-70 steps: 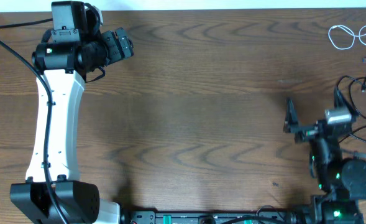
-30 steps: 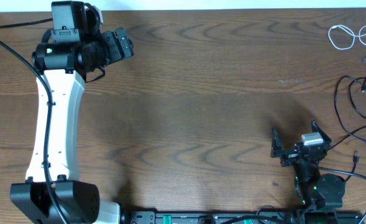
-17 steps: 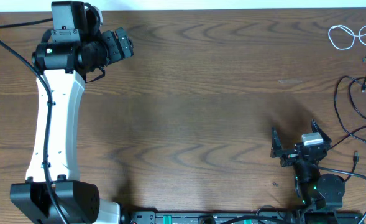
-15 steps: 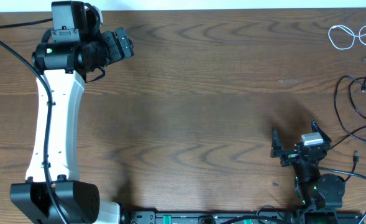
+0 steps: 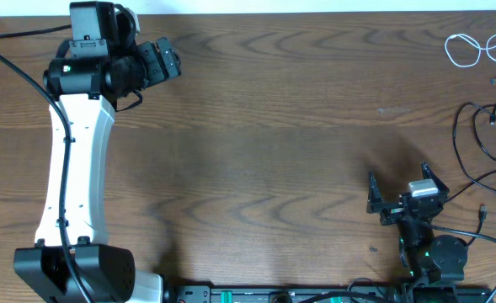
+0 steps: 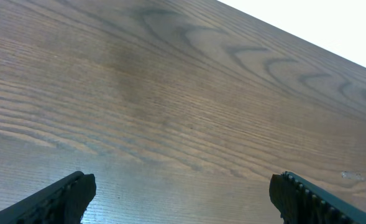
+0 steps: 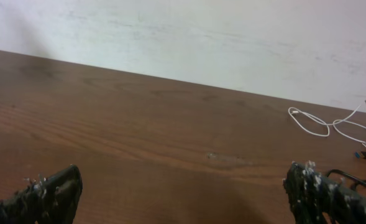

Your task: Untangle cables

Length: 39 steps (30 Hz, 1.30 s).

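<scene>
While both arms hold clear of the cords, conditions read as follows.
Left gripper [image 6: 186,198]: released, fingers spread wide, nothing between them; positioned over bare wood at the far left of the table [image 5: 273,126].
Right gripper [image 5: 398,181]: released, fingers spread wide, nothing between them; positioned near the front right of the table.
White cable [image 5: 481,52]: lies in loose loops at the far right corner, running off the right edge of the overhead view.
Black cable [image 5: 456,133]: lies in open curves along the right edge, nearer the front than the White cable, just right of the Right gripper and not touching it.
Cable separation: no crossing visible within the overhead view; beyond its edge, cannot tell.
</scene>
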### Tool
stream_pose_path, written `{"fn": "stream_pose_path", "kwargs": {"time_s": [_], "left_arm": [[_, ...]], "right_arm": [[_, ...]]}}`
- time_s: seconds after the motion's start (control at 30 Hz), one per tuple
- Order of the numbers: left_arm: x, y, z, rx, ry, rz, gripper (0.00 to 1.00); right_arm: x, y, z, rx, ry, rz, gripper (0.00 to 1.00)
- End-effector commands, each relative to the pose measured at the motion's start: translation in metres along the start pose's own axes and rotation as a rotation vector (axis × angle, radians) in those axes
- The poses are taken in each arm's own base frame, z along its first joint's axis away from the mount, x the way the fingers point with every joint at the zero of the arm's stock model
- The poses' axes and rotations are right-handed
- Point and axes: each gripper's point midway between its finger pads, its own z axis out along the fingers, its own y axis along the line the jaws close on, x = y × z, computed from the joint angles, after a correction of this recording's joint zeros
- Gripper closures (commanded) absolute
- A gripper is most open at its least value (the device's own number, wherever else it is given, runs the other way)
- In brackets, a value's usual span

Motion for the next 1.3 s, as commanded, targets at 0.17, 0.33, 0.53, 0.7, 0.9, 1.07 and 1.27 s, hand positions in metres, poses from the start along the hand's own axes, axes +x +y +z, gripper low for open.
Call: {"fn": "stream_pose_path", "kwargs": {"time_s": [0.17,0.33,0.53,0.7,0.9,1.07,1.27], "left_arm": [[-0.004,0.018,0.001,-0.094,-0.019,0.012,0.05],[-0.003,0.016,-0.005,-0.092,-0.023,0.013,0.05],[-0.009,0.013,-0.031,-0.097,-0.084,0.031,0.05],[-0.005,0.017,-0.048,-0.124,-0.134,0.05,0.05],[0.009,0.029,-0.049,-0.138,-0.249,0.103,0.05],[0.033,0.037,-0.049,-0.123,-0.355,0.206,0.05],[0.067,0.045,-0.057,-0.106,-0.513,0.306,0.05]], "right_arm": [[0.0,0.001,0.0,-0.007,-0.002,0.007,0.01],[0.0,0.001,0.0,-0.007,-0.002,0.007,0.01],[0.0,0.001,0.0,-0.007,-0.002,0.007,0.01],[0.0,0.001,0.0,-0.007,-0.002,0.007,0.01],[0.0,0.001,0.0,-0.007,-0.002,0.007,0.01],[0.0,0.001,0.0,-0.007,-0.002,0.007,0.01],[0.0,0.001,0.0,-0.007,-0.002,0.007,0.01]]}}
